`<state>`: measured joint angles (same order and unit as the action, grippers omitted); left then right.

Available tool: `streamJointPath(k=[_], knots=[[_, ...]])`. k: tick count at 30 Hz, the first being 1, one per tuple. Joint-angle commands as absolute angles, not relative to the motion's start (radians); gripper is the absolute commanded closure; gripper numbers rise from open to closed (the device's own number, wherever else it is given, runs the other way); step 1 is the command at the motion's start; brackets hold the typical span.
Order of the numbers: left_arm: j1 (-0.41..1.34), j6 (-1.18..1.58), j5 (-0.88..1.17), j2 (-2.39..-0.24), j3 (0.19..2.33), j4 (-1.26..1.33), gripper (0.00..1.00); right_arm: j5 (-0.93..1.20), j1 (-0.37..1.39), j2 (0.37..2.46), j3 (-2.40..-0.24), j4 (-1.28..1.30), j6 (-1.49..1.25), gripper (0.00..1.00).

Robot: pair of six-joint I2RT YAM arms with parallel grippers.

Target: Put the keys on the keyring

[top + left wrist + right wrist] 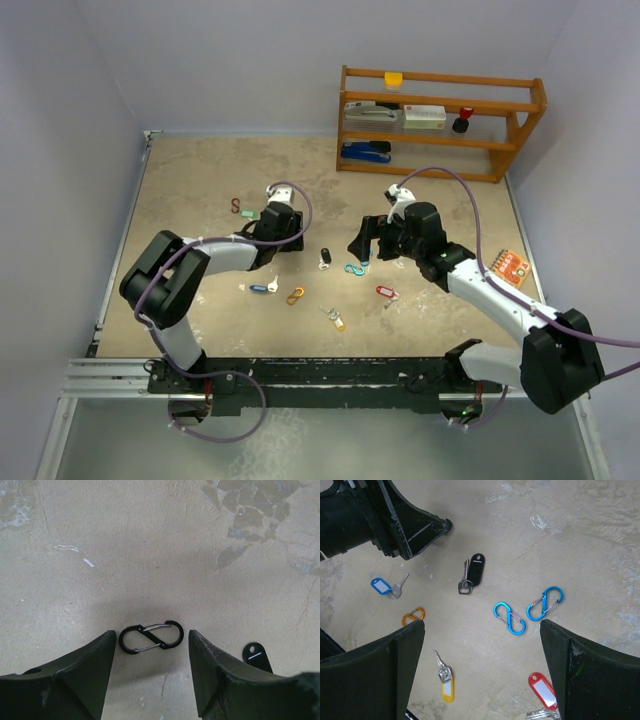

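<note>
Starting at the near edge of the table (200,190), the keys lie scattered and flat. The yellow-tagged key (335,320) is nearest. Beyond it are the blue-tagged key (262,288), just beside an orange clip (295,296), and the red-tagged key (385,292) to the right. The black-tagged key (325,258) lies a little farther in, between the two arms. None is on a ring yet.

The right gripper (480,630) hovers over a pair of blue clips (509,618), jaws spread wide and holding nothing. The left gripper (151,645) is low over the table with its jaws parted. A black clip (151,636) lies between its fingers, with a gap showing on either side, so nothing is gripped. At the far wall stands a wooden shelf (440,110).

Each key looks light, thin and stiff, with a smooth metal blade likely to slide under a pinch. The plastic tag is the thicker part and probably the better place to take hold, leaving the small ring at the key's head free for threading.
</note>
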<state>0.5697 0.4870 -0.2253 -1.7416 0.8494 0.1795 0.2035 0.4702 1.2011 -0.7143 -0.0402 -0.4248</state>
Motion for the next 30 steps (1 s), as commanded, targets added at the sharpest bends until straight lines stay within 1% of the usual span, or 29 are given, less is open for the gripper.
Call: streamJointPath(k=[1,15,30], knots=[[0.557,0.487,-0.208,-1.757,0.888,0.221,0.42,0.205,0.467,1.166,-0.746,-0.048,-0.406,0.01],[0.556,0.527,-0.095,-1.744,0.840,0.269,0.42,0.210,0.468,1.182,-0.746,-0.052,-0.407,0.01],[0.606,0.585,-0.084,-1.705,0.743,0.285,0.42,0.213,0.468,1.180,-0.743,-0.053,-0.412,0.01]])
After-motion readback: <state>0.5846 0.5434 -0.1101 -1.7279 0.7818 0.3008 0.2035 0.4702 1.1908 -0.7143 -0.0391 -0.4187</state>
